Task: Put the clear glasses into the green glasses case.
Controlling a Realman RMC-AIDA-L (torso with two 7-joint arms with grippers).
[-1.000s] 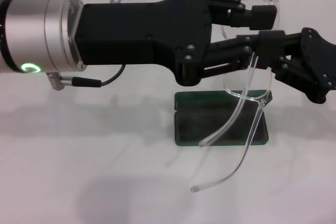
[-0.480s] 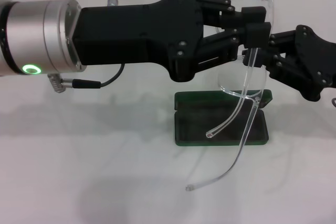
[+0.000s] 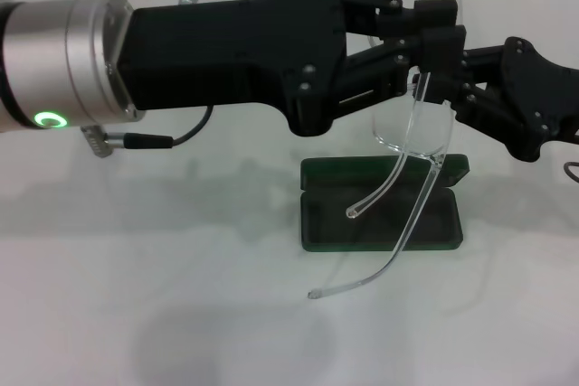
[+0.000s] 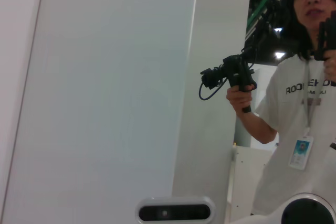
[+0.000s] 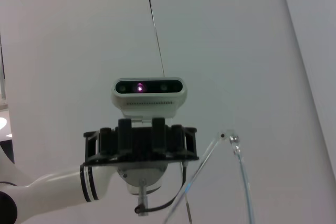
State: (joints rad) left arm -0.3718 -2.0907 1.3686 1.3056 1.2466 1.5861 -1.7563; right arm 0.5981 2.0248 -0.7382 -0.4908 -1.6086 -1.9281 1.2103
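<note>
Clear glasses hung in the air directly above the green glasses case, held between both grippers. The left gripper reached across from the case's left, its jaws clamped on the top edge of the lens. The right gripper came in from the case's right and met the glasses at the hinge end of the frame; its jaws were closed on the frame. The lens stood roughly upright, and both thin arms curved down toward the case: one tip hovered over the case's open tray, the other hung past the case's front edge, over the white counter. The case lay open on the counter, lid side to the rear, dark lining facing up. A silver connector with a black cable hung under the left arm.
</note>
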